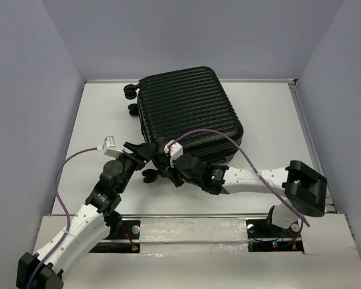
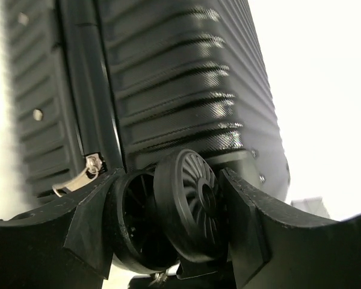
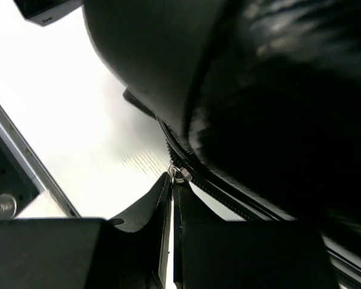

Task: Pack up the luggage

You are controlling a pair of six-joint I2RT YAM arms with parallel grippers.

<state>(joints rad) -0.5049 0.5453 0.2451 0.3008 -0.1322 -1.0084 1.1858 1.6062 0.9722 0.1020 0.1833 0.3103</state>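
Note:
The luggage (image 1: pixel 189 105) is a black ribbed hard-shell suitcase lying closed and flat on the white table (image 1: pixel 271 120). At its near left corner my left gripper (image 1: pixel 145 154) has one finger on each side of a black twin wheel (image 2: pixel 189 205), both pressed against it. The left wrist view also shows a silver zipper pull (image 2: pixel 78 174) hanging on the seam beside that wheel. My right gripper (image 1: pixel 178 171) is at the near edge of the case. Its fingers are shut on a small silver zipper pull (image 3: pixel 178 174) on the zipper track (image 3: pixel 228 195).
Two more wheels (image 1: pixel 131 91) stick out at the suitcase's far left corner. Purple cables (image 1: pixel 228 141) loop over both arms and across the lid. A metal rail (image 1: pixel 307 138) runs along the table's right edge, and grey walls close in the back and sides.

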